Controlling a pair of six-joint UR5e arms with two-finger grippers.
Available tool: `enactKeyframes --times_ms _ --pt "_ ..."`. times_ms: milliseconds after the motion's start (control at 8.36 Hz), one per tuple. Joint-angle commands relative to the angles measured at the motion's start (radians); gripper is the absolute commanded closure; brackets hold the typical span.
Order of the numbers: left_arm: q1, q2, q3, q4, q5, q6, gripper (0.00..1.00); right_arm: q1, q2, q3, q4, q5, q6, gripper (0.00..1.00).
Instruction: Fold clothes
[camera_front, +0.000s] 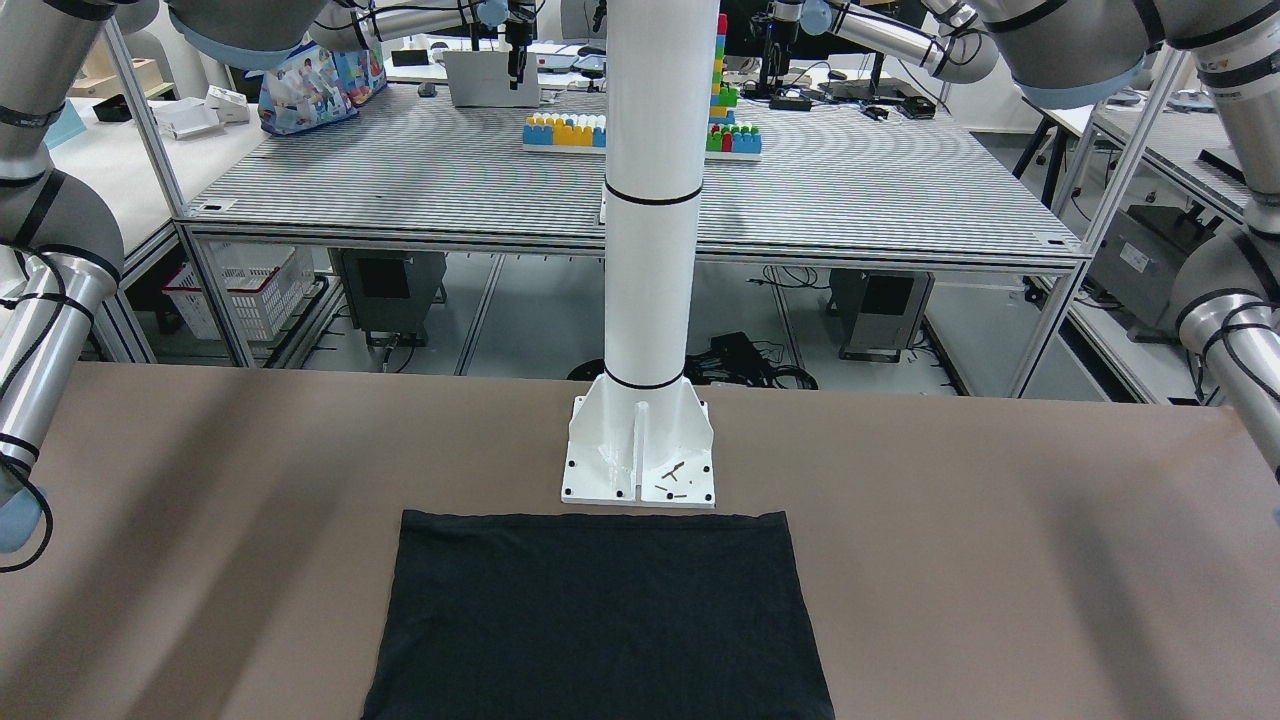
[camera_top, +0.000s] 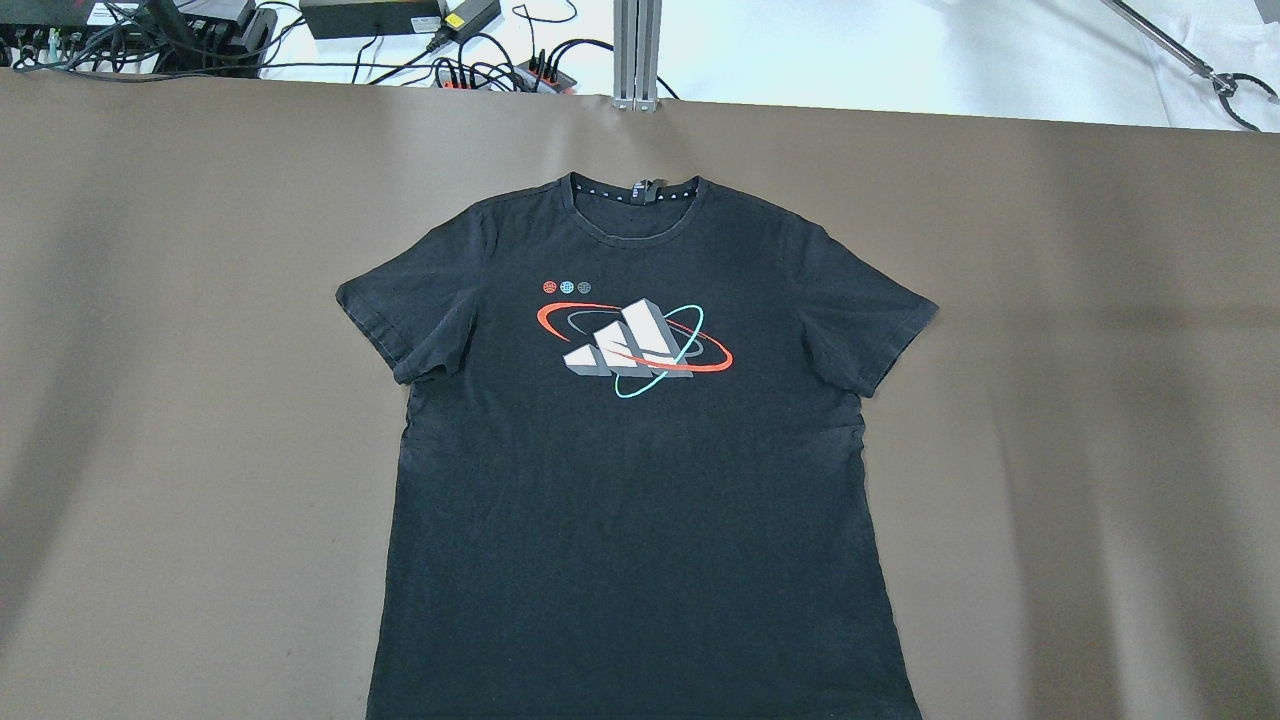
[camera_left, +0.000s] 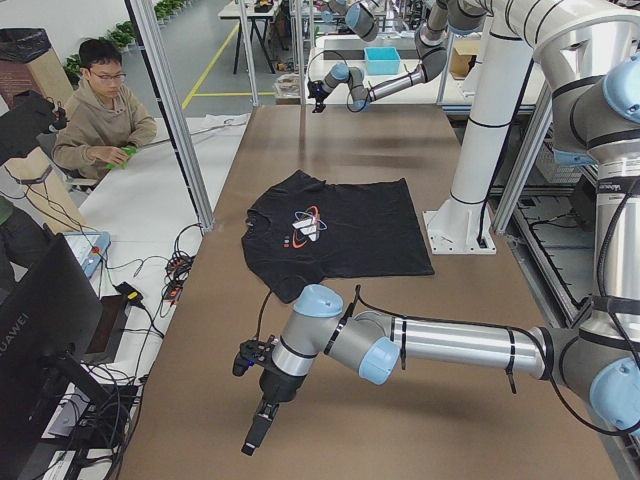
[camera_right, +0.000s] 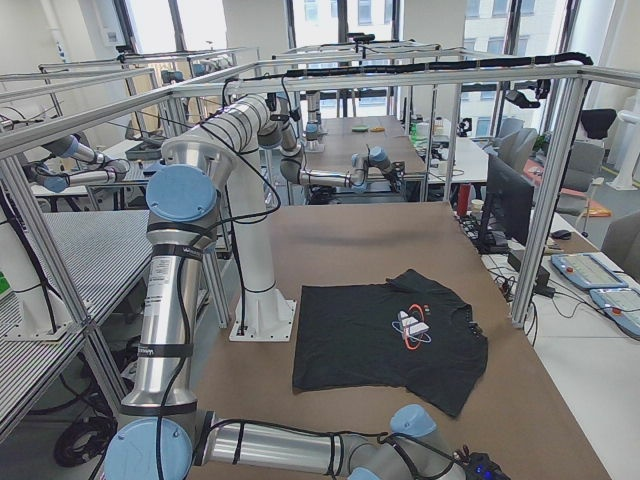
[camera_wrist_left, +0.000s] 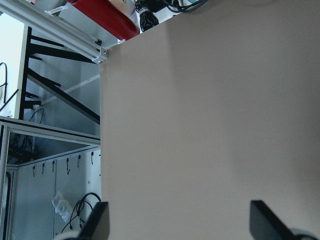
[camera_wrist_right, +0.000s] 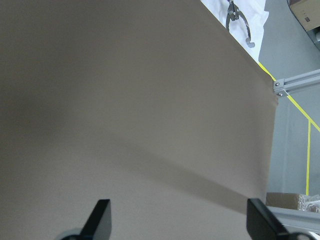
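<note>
One black T-shirt (camera_top: 630, 450) lies flat, print up, on the table (camera_top: 150, 400) by the white pillar (camera_front: 650, 200) — nothing folded yet. The left gripper (camera_wrist_left: 181, 222) and right gripper (camera_wrist_right: 180, 220) hover wide open, well apart from it; each should, I judge, pinch its own side evenly — low, without dragging.

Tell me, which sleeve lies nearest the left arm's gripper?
The sleeve on the overhead view's left; the left gripper hangs off that side, the other sleeve across the shirt.

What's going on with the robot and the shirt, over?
Left end effector open, empty, over the table. Right end effector open, empty. Black T-shirt flat, print up, unfolded. Nothing on it.
</note>
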Motion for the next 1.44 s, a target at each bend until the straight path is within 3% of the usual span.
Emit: enactKeyframes --times_ms 0,359,718,1077,1316 --pt "-0.001 0.002 -0.001 -0.002 0.001 0.003 0.0 0.028 -0.019 0.0 0.027 0.049 0.002 0.05" --pt "0.001 0.0 0.017 -0.001 0.003 0.008 0.0 0.028 -0.013 -0.002 0.024 0.049 0.003 0.05" --pt "0.001 0.023 0.07 -0.142 0.061 0.011 0.0 0.026 -0.01 0.003 0.022 0.049 0.005 0.05" --pt "0.002 0.025 0.067 -0.139 0.052 0.011 0.0 0.017 0.016 -0.004 0.019 0.052 0.08 0.05" --pt "0.002 0.02 0.065 -0.134 -0.001 0.008 0.0 -0.03 0.047 -0.004 0.022 0.148 0.208 0.05"
